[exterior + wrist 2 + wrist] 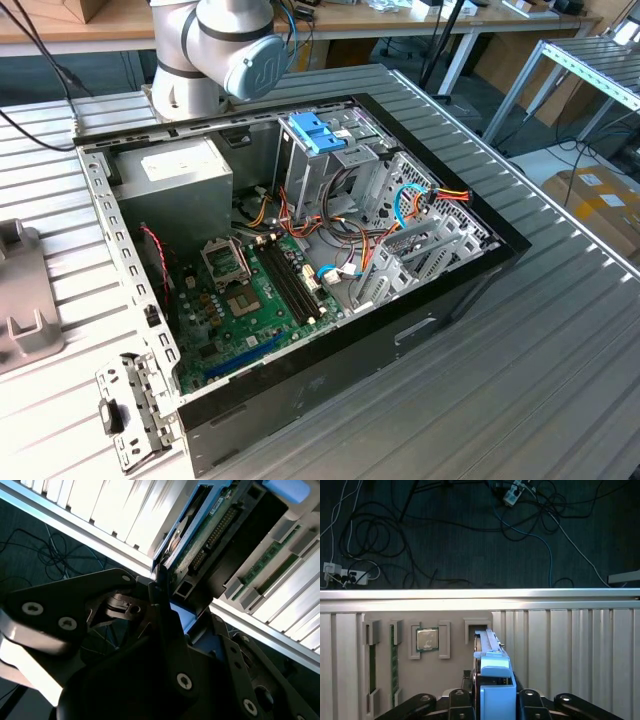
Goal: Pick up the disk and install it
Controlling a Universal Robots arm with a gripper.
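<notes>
Disk (pixel 495 672) on edge, pinched btwn gripper (pixel 496 696) jaws

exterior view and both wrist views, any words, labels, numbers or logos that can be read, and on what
No text reads for sure.
White label on the grey box: print too small.
Joint cap: a logo, no readable words.
Motherboard: markings too small.
Disk, second wrist view: sticker print too small.

Open computer case (pixel 350 375), floor cables (pixel 530 505)
</notes>
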